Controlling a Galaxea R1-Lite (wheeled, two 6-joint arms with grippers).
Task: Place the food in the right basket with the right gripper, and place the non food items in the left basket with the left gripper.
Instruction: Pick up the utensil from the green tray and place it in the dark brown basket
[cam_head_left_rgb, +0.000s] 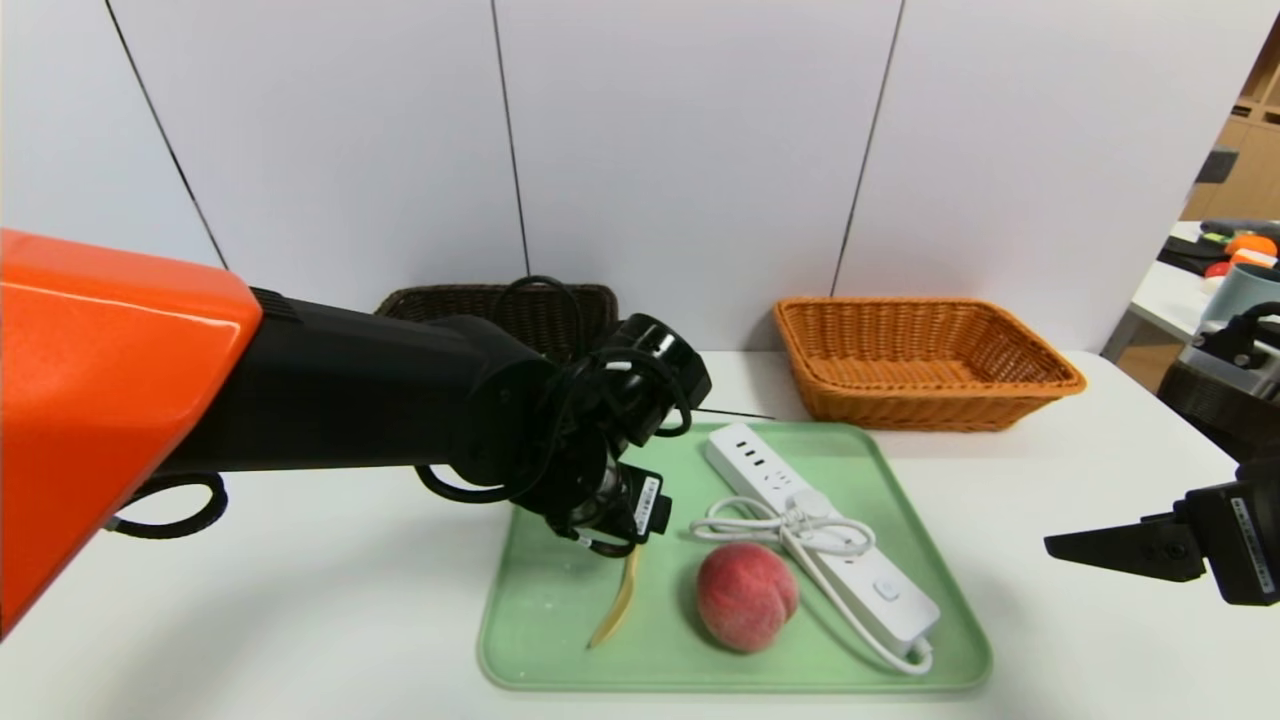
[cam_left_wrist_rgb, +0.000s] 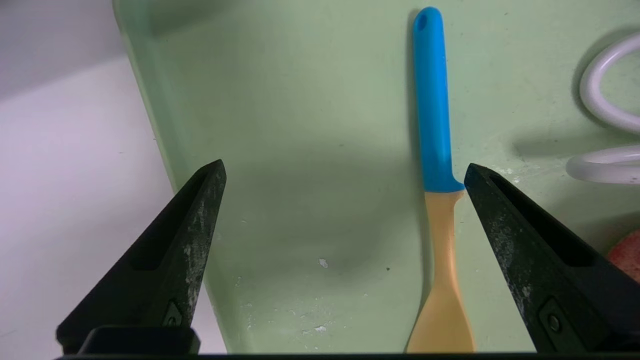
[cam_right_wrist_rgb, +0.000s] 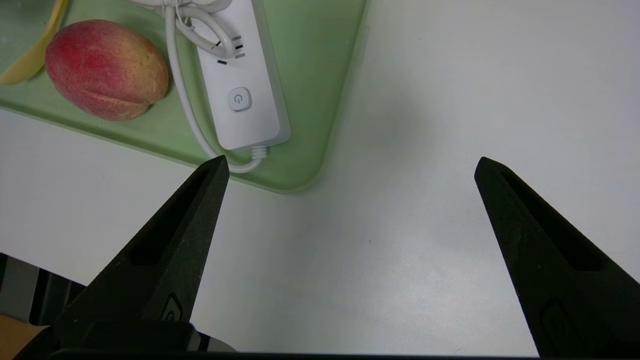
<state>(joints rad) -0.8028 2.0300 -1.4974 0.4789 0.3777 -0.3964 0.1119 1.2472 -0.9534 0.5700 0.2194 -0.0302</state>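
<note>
The left tool (cam_left_wrist_rgb: 345, 175) hangs over the green tray (cam_head_left_rgb: 930, 560), jaws wide apart, one finger just beside the spatula (cam_left_wrist_rgb: 440, 210) lying flat there. A peach (cam_head_left_rgb: 746, 596) and a power strip (cam_head_left_rgb: 820, 530) share the tray. The right tool (cam_right_wrist_rgb: 350, 165), jaws apart and holding nothing, waits above the white worktop (cam_head_left_rgb: 300, 600) beside the tray.

On the green tray (cam_head_left_rgb: 930, 640) we find a spatula (cam_left_wrist_rgb: 440, 210) (blue handle, tan blade) lying flat, a red-blushed peach (cam_head_left_rgb: 746, 596) beside it, and a white power strip (cam_head_left_rgb: 830, 540) lying diagonally with its cord coiled. Behind stand a dark basket (cam_head_left_rgb: 560, 310) and an orange basket (cam_head_left_rgb: 925, 360).
</note>
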